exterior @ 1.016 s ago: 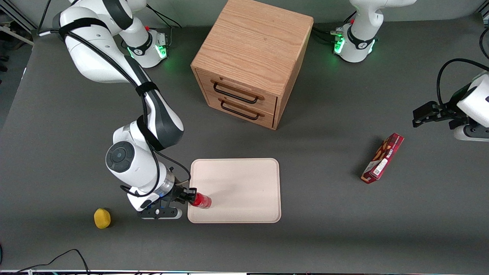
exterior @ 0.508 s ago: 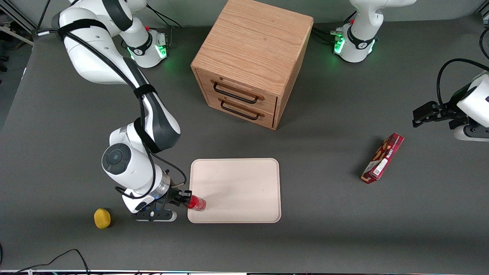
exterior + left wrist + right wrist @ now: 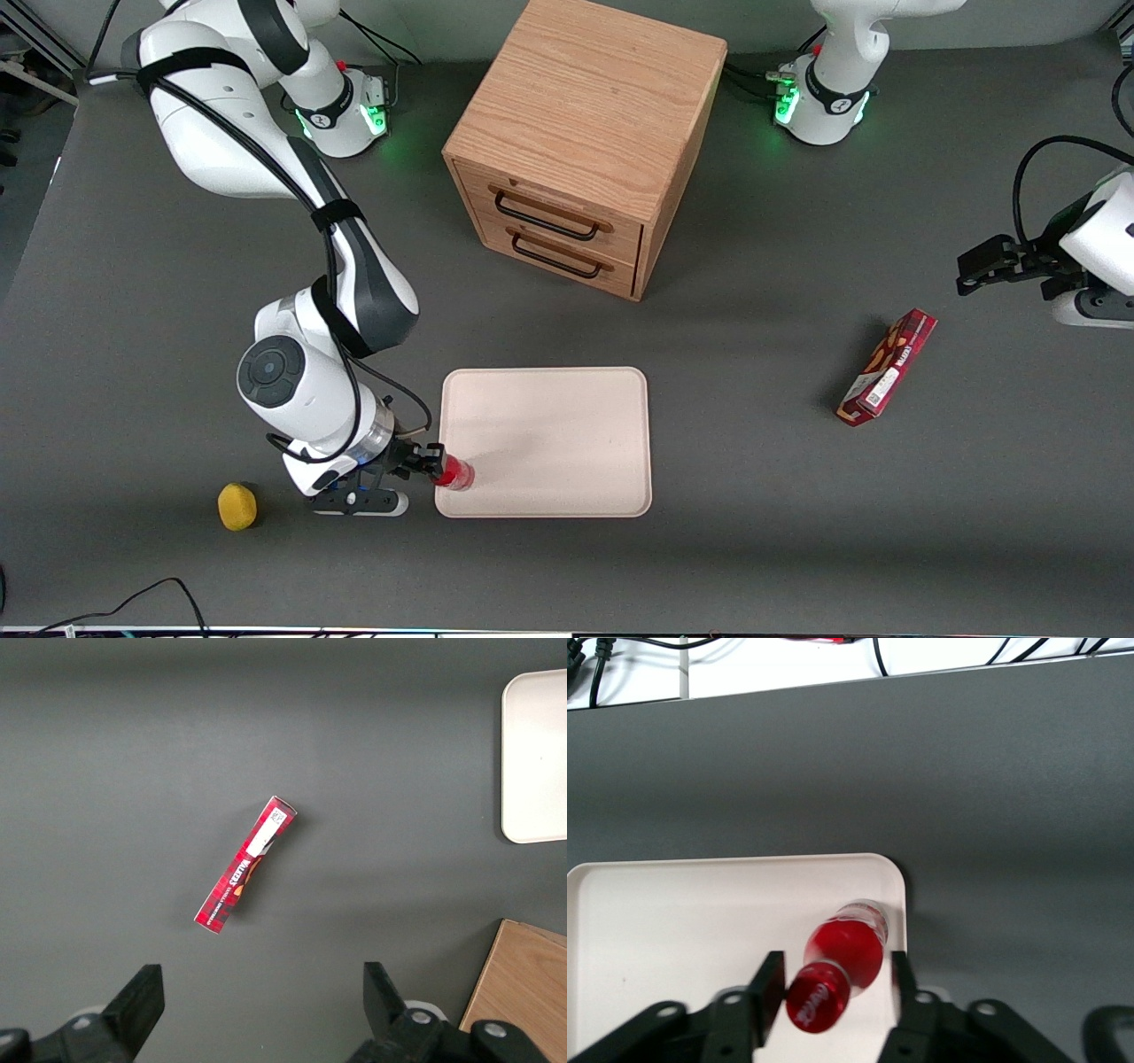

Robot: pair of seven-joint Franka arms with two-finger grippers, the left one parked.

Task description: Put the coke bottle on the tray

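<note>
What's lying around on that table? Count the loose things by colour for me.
Red: 2, coke bottle on the tray between the gripper fingers, snack box
Yellow: 1, round sponge
Cream: 1, tray
Wood: 1, drawer cabinet
Total: 5

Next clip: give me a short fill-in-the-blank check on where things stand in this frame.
1. The coke bottle stands on the ______, near its rim.
2. The pincer straddles the bottle's red ______, fingers apart from it.
3. The small yellow object lies on the ______, on the working arm's end.
4. The wooden cabinet has ______ drawers, both closed.

Missing words: tray; cap; table; two
</note>
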